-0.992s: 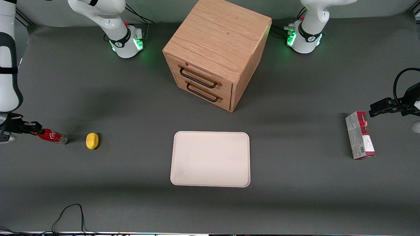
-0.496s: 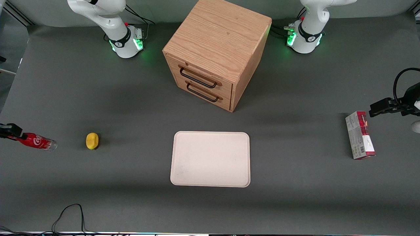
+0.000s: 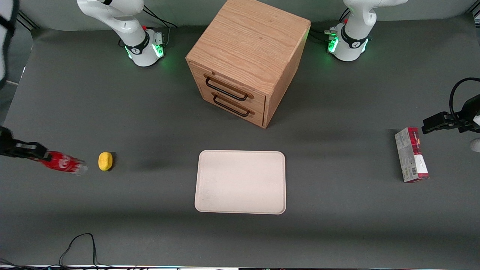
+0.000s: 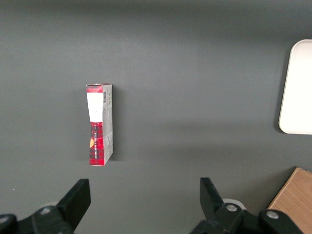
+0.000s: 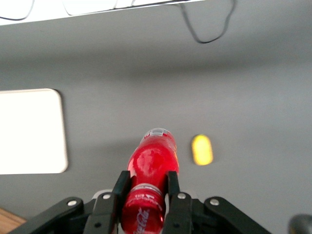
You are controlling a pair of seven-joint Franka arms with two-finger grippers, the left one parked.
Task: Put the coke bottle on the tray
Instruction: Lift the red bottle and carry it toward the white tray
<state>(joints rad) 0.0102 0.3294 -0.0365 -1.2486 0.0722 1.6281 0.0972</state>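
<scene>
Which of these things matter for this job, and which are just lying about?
Job: coke bottle, held in the gripper at the working arm's end; tray.
Lying about: lemon, wooden drawer cabinet, red-and-grey carton.

The coke bottle looks smeared, its clear base a blur. Its cap end is hidden between the fingers of the gripper, whose arm runs off the edge.
</scene>
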